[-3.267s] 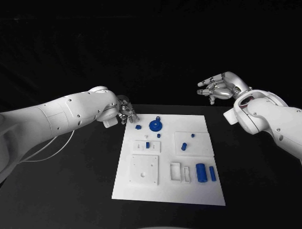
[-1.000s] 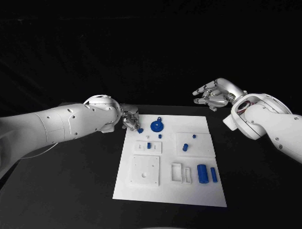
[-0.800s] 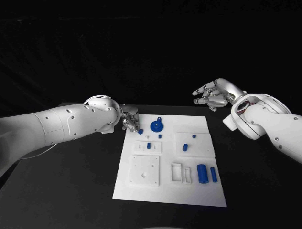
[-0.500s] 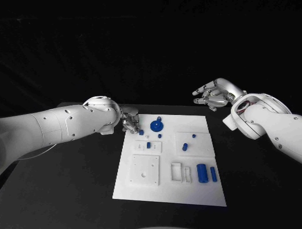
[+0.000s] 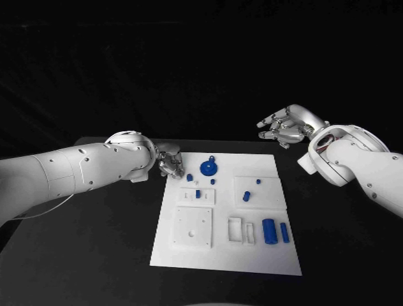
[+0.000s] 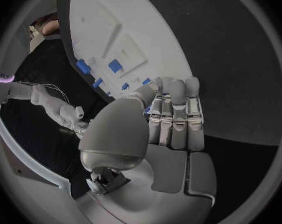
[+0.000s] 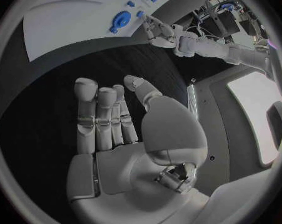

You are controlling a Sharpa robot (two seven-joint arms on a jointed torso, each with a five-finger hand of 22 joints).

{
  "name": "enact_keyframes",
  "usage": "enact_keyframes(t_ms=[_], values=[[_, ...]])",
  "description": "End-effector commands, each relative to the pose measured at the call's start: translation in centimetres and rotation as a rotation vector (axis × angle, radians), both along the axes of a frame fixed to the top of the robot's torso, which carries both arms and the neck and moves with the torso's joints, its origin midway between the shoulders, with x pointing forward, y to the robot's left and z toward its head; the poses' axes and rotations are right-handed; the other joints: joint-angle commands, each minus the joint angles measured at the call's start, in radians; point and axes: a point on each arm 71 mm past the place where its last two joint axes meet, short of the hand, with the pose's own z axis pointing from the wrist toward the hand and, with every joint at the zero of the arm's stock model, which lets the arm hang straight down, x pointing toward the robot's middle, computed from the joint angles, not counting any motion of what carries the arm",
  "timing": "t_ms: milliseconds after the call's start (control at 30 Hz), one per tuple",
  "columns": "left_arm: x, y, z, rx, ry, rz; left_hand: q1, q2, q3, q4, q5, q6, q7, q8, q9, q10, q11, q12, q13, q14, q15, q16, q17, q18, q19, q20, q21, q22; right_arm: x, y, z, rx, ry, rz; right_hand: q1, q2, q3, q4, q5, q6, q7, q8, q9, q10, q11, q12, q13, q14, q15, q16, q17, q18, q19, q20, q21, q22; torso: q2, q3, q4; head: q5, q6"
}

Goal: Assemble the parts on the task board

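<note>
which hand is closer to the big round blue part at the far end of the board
Left. The left hand hovers at the task board's far left corner, beside the round blue part. The right hand hangs open, raised beyond the board's far right corner.

Black table (image 5: pixel 91 255), matte and dark. Directly on it, at centre: white rectangular task board (image 5: pixel 224 258), lying flat, long side running away from the robot, far edge near the table's far edge.
</note>
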Motion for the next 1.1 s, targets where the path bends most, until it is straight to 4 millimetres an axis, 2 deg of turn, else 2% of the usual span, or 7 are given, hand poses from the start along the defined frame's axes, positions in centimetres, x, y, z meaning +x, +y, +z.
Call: enact_keyframes(t_ms=[33, 467, 633, 800, 1000, 1033, 1100], values=[[0.2, 0.0, 1.1, -0.058, -0.155, -0.022, 0.024, -0.012, -0.03, 0.025, -0.061, -0.01, 0.0, 0.0, 0.0, 0.026, 0.004, -0.026, -0.012, 0.001, -0.003, -0.019, -0.008, -0.026, 0.013, 0.0, -0.035, -0.021, -0.1, -0.1, 0.0, -0.011, -0.001, 0.008, 0.002, -0.009, -0.001, 0.005, 0.002, -0.005, 0.002, 0.003, -0.001, 0.007, 0.001, -0.003, 0.001, 0.008, 0.0, 0.002, 0.001, 0.011, 0.035, -0.007, 0.007, 0.063, 0.0, 0.0002, 0.0002, 0.0, 0.001], [-0.3, -0.7, 2.2, -0.097, -0.3, -0.141, 0.091, -0.05, -0.151, 0.089, -0.082, -0.039, -0.007, 0.0, -0.001, 0.046, 0.013, -0.094, -0.01, -0.015, 0.005, -0.078, -0.019, -0.038, 0.033, 0.006, -0.135, -0.038, -0.2, -0.4, -0.2, -0.012, 0.001, 0.005, 0.006, -0.013, -0.003, 0.012, 0.004, -0.006, 0.002, 0.003, -0.001, 0.009, 0.001, -0.009, 0.009, 0.008, 0.0, 0.0, 0.004, 0.011, 0.034, -0.007, 0.008, 0.063, 0.001, -0.0009, -0.0013, 0.0, 0.002], [-0.5, -1.3, 1.8, -0.09, -0.251, -0.173, 0.152, -0.024, -0.09, 0.037, 0.153, -0.081, -0.027, -0.002, -0.004, 0.039, 0.027, -0.111, -0.012, -0.047, 0.001, -0.073, -0.008, -0.025, -0.012, -0.007, -0.069, 0.049, -0.2, -0.3, -0.3, -0.012, 0.004, 0.006, 0.006, -0.013, -0.003, 0.012, 0.004, -0.006, 0.002, 0.003, -0.001, 0.009, 0.001, -0.009, 0.009, 0.008, 0.0, 0.0, 0.004, 0.011, 0.034, -0.007, 0.008, 0.063, 0.001, -0.0008, -0.0005, 0.001, 0.0], [-0.5, -1.6, 1.2, -0.059, -0.17, -0.183, 0.104, -0.024, 0.072, -0.012, 0.293, -0.1, -0.027, -0.002, -0.005, -0.028, 0.045, -0.042, 0.025, -0.079, 0.012, -0.067, -0.004, 0.002, -0.064, 0.006, -0.021, 0.046, -0.2, -0.2, -0.4, -0.012, 0.006, 0.009, 0.004, -0.013, -0.005, 0.017, 0.005, -0.006, 0.001, 0.003, -0.001, 0.01, 0.001, -0.01, 0.011, 0.01, 0.0, 0.001, 0.006, 0.011, 0.035, -0.007, 0.009, 0.063, 0.001, -0.0009, -0.0009, 0.001, 0.0], [-0.4, -1.7, 0.5, -0.016, -0.088, -0.181, 0.015, -0.031, 0.299, -0.051, 0.293, -0.127, -0.024, -0.002, -0.006, -0.124, 0.049, 0.097, 0.091, -0.127, 0.02, -0.009, 0.02, 0.025, -0.106, 0.015, 0.036, 0.045, -0.2, -0.2, -0.4, -0.011, 0.007, 0.009, -0.001, -0.013, -0.005, 0.023, 0.009, -0.007, 0.001, 0.003, -0.001, 0.011, 0.001, -0.01, 0.012, 0.011, 0.0, 0.001, 0.007, 0.011, 0.035, -0.007, 0.01, 0.063, 0.0, -0.0006, -0.0007, 0.002, 0.0], [-0.4, -1.8, 0.5, -0.012, -0.081, -0.181, -0.029, -0.032, 0.359, -0.071, 0.285, -0.129, -0.02, 0.002, -0.004, -0.169, 0.049, 0.176, 0.129, -0.135, 0.02, 0.017, 0.026, 0.033, -0.106, 0.021, 0.06, 0.048, -0.2, -0.2, -0.4, -0.011, 0.007, 0.009, -0.001, -0.013, -0.005, 0.023, 0.009, -0.007, 0.001, 0.003, -0.001, 0.011, 0.001, -0.01, 0.012, 0.011, 0.0, 0.001, 0.007, 0.011, 0.035, -0.007, 0.01, 0.063, 0.0, -0.0004, -0.0006, 0.002, 0.0], [-0.4, -1.9, 0.4, -0.005, -0.068, -0.181, -0.034, -0.02, 0.386, -0.078, 0.287, -0.129, -0.021, -0.001, -0.006, -0.2, 0.051, 0.217, 0.144, -0.145, 0.023, 0.023, 0.023, 0.039, -0.122, 0.021, 0.076, 0.046, -0.2, -0.2, -0.4, -0.01, 0.007, 0.009, -0.002, -0.014, -0.005, 0.025, 0.011, -0.007, 0.001, 0.003, -0.001, 0.01, 0.001, -0.01, 0.013, 0.01, 0.0, 0.0, 0.006, 0.011, 0.035, -0.007, 0.009, 0.062, 0.001, -0.0004, -0.0004, 0.002, -0.001]])
